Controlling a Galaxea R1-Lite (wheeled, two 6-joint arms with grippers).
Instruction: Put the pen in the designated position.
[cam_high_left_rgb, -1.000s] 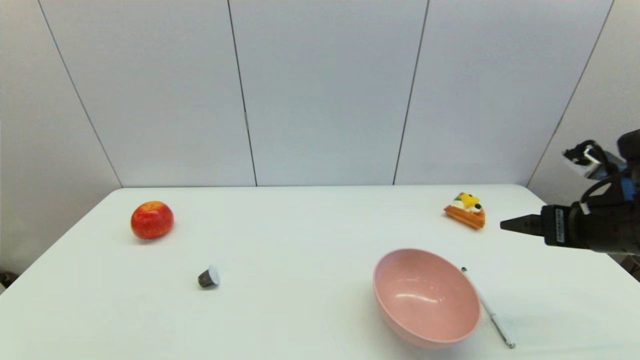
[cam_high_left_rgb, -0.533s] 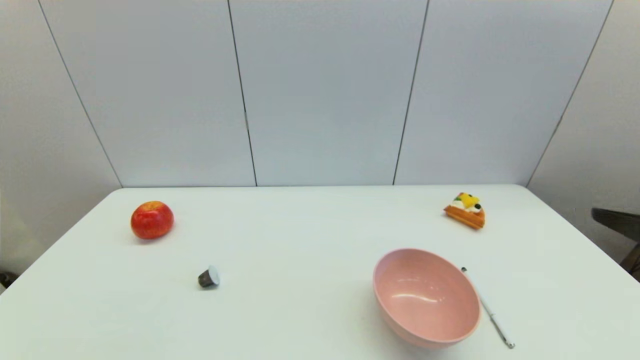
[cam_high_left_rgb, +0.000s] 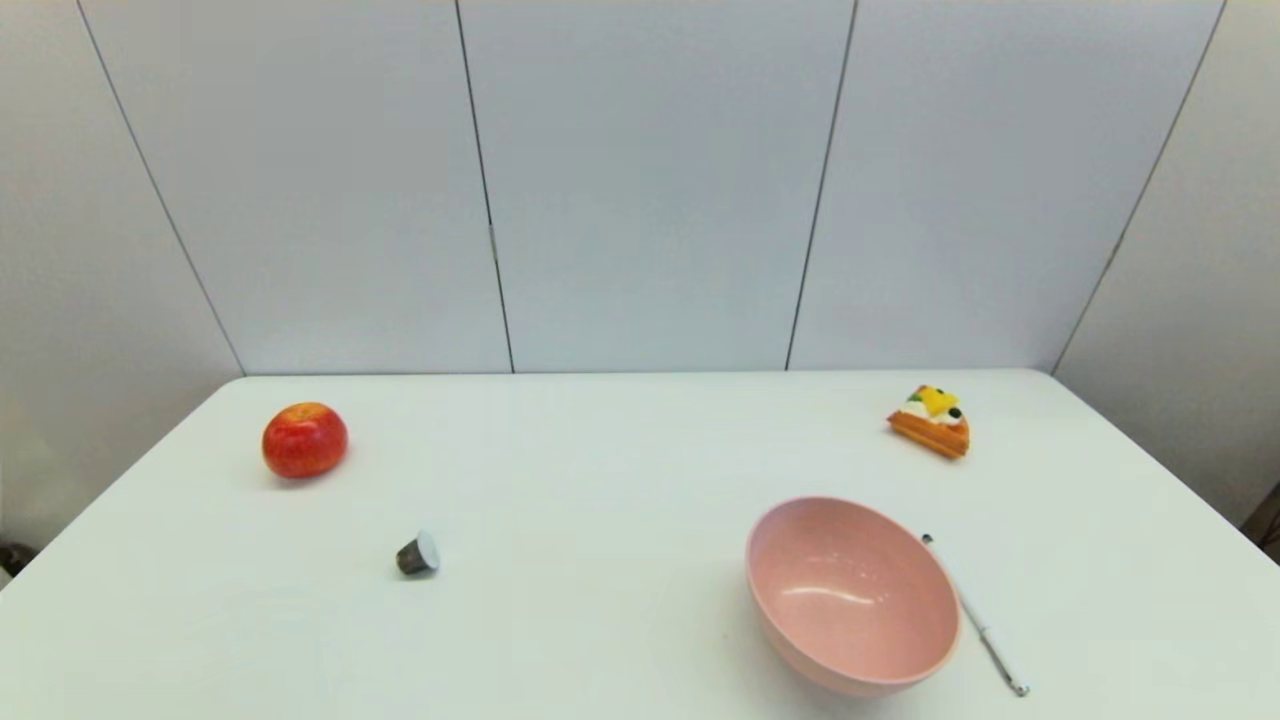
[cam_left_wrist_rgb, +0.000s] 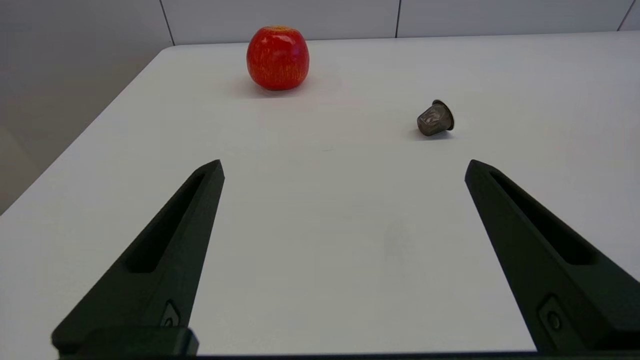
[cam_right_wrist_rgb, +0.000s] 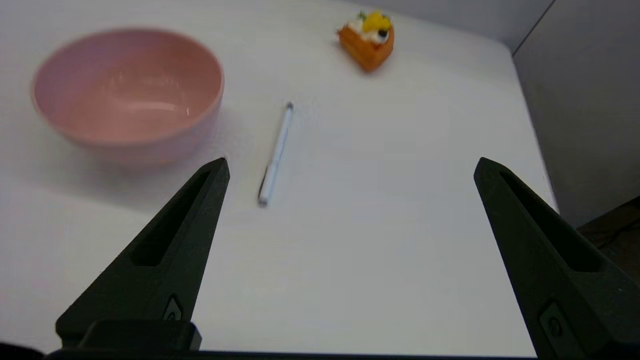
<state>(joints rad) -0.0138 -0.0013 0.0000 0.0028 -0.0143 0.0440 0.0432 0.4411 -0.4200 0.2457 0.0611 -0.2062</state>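
Observation:
The slim white pen (cam_high_left_rgb: 975, 617) lies flat on the white table just right of the pink bowl (cam_high_left_rgb: 850, 592), its dark tip pointing away from me. In the right wrist view the pen (cam_right_wrist_rgb: 275, 154) lies ahead of my right gripper (cam_right_wrist_rgb: 350, 167), which is open, empty and well short of it, above the table's near right part. My left gripper (cam_left_wrist_rgb: 344, 167) is open and empty over the near left part of the table. Neither arm shows in the head view. The designated position carries no mark that I can see.
A red apple (cam_high_left_rgb: 304, 439) sits at the far left and a small dark capsule (cam_high_left_rgb: 417, 554) lies nearer the middle. A waffle slice with fruit (cam_high_left_rgb: 932, 420) rests at the far right. The table's right edge (cam_right_wrist_rgb: 537, 165) drops off beside my right gripper.
My right arm, which reached into the head view from the right edge a second ago, has pulled back out of that view. The pen, bowl and other objects have not moved.

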